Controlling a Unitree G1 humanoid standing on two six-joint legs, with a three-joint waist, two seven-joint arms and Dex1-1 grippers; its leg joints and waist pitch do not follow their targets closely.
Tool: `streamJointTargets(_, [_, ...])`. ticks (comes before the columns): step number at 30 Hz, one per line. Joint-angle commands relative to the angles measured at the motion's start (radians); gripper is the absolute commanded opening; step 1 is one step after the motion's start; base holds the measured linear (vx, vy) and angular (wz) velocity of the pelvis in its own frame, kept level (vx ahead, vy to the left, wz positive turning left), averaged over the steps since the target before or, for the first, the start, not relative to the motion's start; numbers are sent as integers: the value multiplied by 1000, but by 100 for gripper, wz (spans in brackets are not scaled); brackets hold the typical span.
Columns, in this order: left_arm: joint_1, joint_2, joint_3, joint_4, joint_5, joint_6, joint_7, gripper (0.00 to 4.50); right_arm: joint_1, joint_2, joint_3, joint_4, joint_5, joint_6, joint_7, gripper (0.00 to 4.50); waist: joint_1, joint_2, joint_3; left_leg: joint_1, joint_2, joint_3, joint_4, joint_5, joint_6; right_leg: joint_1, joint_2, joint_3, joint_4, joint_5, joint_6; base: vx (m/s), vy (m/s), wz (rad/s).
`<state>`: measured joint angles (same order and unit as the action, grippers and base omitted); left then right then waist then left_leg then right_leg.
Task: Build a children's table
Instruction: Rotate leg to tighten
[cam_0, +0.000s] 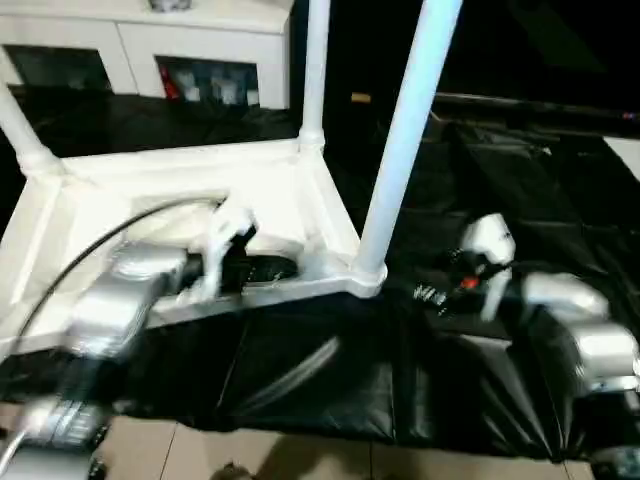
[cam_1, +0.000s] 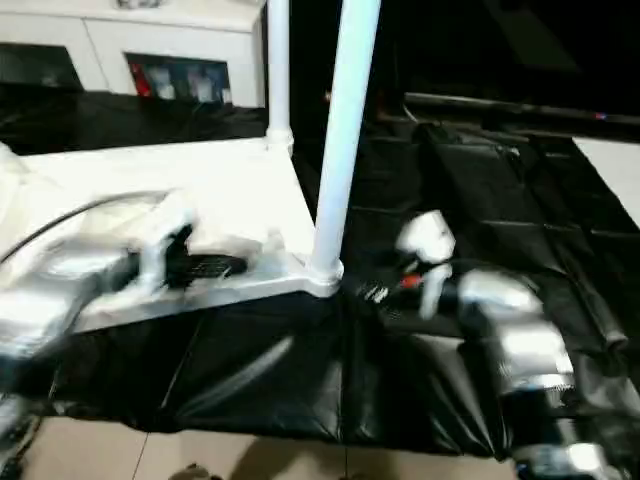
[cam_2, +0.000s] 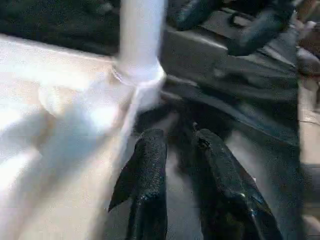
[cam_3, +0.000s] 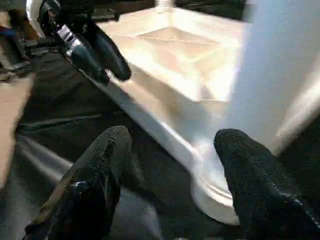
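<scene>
On black sheeting (cam_0: 330, 370) over a pale tiled floor (cam_0: 280, 455): one table top (cam_0: 150, 215), white plastic, lying underside up, its rim walls forming a shallow tray.

Contents of tray: nothing loose can be made out; the left gripper (cam_0: 262, 268) hangs over the near edge strip, its silver forearm (cam_0: 120, 300) crossing that edge with a black cable (cam_0: 90, 250) arching above it.

Corner sockets: three hold legs, each standing upright.
- Near-right leg (cam_0: 405, 130), seated in its socket (cam_0: 368, 270), rising out of the top of the head view.
- Far-right leg (cam_0: 316, 70), in the back corner.
- Far-left leg (cam_0: 20, 130), leaning slightly at the picture's edge.

Left gripper: black fingers (cam_2: 145, 185) a narrow way apart, holding nothing, pointing along the top's near edge toward the near-right leg.

Right gripper (cam_3: 170, 175): jaws wide, empty, one finger to each side of the near-right socket's base but apart from it; in the head view the gripper (cam_0: 440, 292) sits just right of that corner, over the sheeting.

Surroundings: white cabinet (cam_0: 150, 50) with glass doors behind the top, well apart. Pale strip (cam_0: 625, 150) at the sheeting's far right edge. Sheeting creased and folded between the top and the floor.
</scene>
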<state>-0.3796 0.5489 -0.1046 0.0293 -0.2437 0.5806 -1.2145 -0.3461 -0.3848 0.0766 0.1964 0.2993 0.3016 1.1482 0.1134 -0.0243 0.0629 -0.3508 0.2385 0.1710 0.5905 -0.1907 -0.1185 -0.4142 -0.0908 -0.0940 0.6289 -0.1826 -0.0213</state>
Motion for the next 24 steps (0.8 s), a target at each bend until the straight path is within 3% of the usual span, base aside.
streamJointTargets(1, [15, 23, -4, -53, -17, 51, -11, 101, -14, 6, 25, -17, 11, 26, 15, 310, 3, 5, -62, -1, -4, 7, -78, -219, 28, 55, -43, 47, -82, -286, -184, 0, 0, 0])
streamJointTargets(2, [34, 47, -9, -75, -8, 70, -14, 101, -26, 29, 44, -11, 6, 29, 12, 310, 2, -8, -62, 0, -5, 9, -77, -217, 28, 54, -43, 47, -85, -296, -175, 0, 0, 0])
streamJointTargets(5, [67, 85, -10, -122, 2, 122, 12, 101, -54, 79, 77, 13, 0, 30, 2, 310, 2, 2, -60, 0, -3, 5, -82, -227, 14, 50, -46, 48, -83, -318, -164, 0, 0, 0])
streamJointTargets(6, [98, 111, -22, -137, 41, 144, 58, 101, -98, 152, 109, 94, -51, -22, -61, 310, 1, -3, -62, 2, -2, 5, -81, -227, 8, 48, -48, 48, -81, -321, -162, 0, 0, 0])
streamJointTargets(8, [108, 118, -28, -139, 55, 152, 74, 101, -115, 178, 118, 127, -72, -42, -92, 310, -4, 1, -58, -3, -5, 2, -85, -234, -7, 50, -48, 48, -84, -353, -152, 0, 0, 0])
streamJointTargets(9, [116, 126, -35, -141, 68, 153, 89, 101, -133, 203, 124, 163, -91, -60, -130, 310, -2, 1, -59, 3, -4, 4, -86, -238, -10, 47, -49, 49, -88, -359, -147, 0, 0, 0])
streamJointTargets(10, [126, 132, -37, -138, 97, 157, 133, 101, -196, 275, 95, 281, -117, -103, -271, 310, -2, 3, -60, 8, -5, 5, -85, -239, -17, 45, -48, 51, -87, -339, -152, 0, 0, 0])
streamJointTargets(11, [127, 133, -36, -137, 100, 157, 138, 101, -204, 284, 90, 295, -120, -108, -289, 310, -3, 6, -62, 7, -3, 4, -84, -234, -24, 41, -51, 54, -81, -319, -162, 0, 0, 0])
streamJointTargets(12, [128, 135, -34, -133, 112, 163, 164, 101, -247, 330, 58, 373, -121, -129, -381, 310, -7, 5, -64, 5, -7, 4, -86, -226, -40, 46, -47, 52, -77, -296, -171, 0, 0, 0])
streamJointTargets(14, [131, 147, -42, -136, 122, 161, 174, 101, -276, 362, 23, 426, -100, -138, -433, 310, -4, 10, -64, 15, -6, 7, -84, -233, -39, 39, -44, 54, -77, -257, -178, 0, 0, 0])
streamJointTargets(16, [143, 163, -47, -144, 130, 160, 185, 101, -319, 413, -32, 516, -80, -162, -554, 310, -4, 15, -67, 11, -7, 5, -85, -229, -46, 45, -41, 53, -68, -209, -182, 0, 0, 0])
streamJointTargets(23, [159, 149, -38, -153, 146, 143, 242, 101, -378, 470, -116, 695, -84, -270, -793, 310, -6, 14, -72, 8, -11, 7, -82, -189, -61, 51, -40, 52, -57, -119, -195, 0, 0, 0])
streamJointTargets(24, [159, 142, -31, -142, 154, 123, 262, 101, -394, 473, -156, 732, -66, -297, -856, 310, -6, 14, -71, 9, -12, 8, -82, -200, -59, 50, -39, 52, -58, -125, -191, 0, 0, 0])
